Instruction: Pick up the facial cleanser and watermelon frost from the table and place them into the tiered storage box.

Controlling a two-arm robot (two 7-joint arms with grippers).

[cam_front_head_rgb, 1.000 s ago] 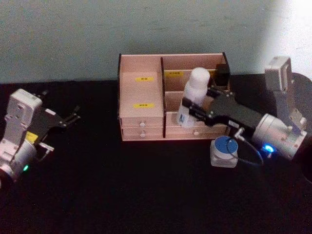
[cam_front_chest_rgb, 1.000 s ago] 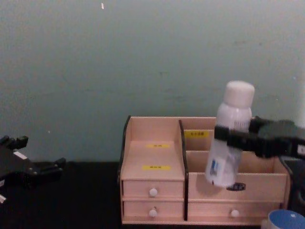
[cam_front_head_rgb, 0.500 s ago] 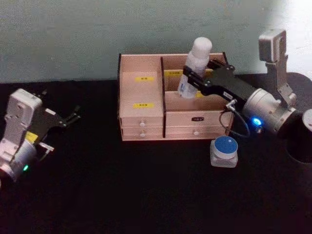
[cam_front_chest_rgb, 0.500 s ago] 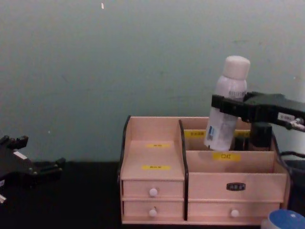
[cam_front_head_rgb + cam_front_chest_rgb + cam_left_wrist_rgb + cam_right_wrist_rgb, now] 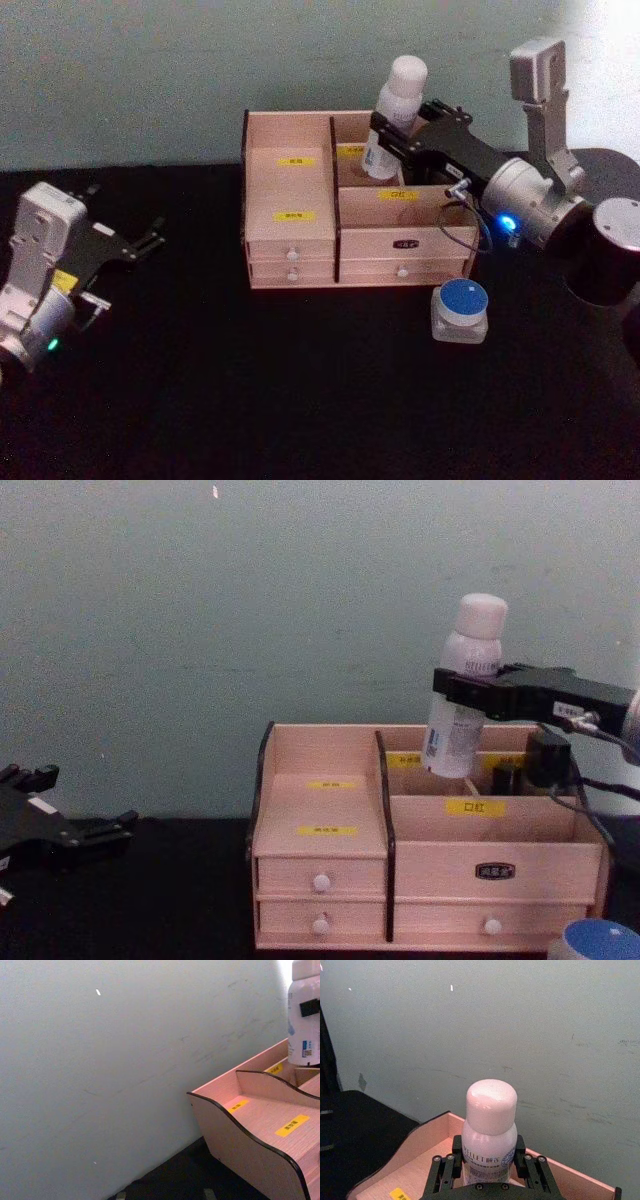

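1. Gripping the cleanser (image 5: 400, 95), the right gripper (image 5: 398, 133) is clamped round the bottle's body below the shoulder. In the right wrist view one black finger (image 5: 445, 1166) lies on each side of the white bottle (image 5: 491, 1105).
2. Cleanser position: over the rear right compartment of the box (image 5: 290, 188), just right of the dark divider (image 5: 334, 190).
3. Cleanser attitude: tilted. In the chest view the cap (image 5: 482, 612) leans toward the robot's right and the base toward the divider.
4. Cleanser height: in the chest view the base sits below the box's top edge, behind the middle step. Whether it touches the compartment floor cannot be told.
5. Right arm: it reaches in from the right, across the box's right rear corner. A thin cable (image 5: 588, 810) hangs from it over the box's right side.
6. Frost jar (image 5: 460, 305): blue lid, standing on the black table (image 5: 300, 400) just in front of the box's right front corner. It is apart from both grippers. The chest view shows its lid at the lower right (image 5: 598, 942).
7. Left gripper (image 5: 150, 238): parked low at the left, well apart from the box, fingers spread and holding nothing. The chest view shows it at the left edge (image 5: 105, 832).
8. Surroundings: the box's left stepped section (image 5: 240, 1145) holds nothing. A plain wall (image 5: 150, 70) stands close behind the box.
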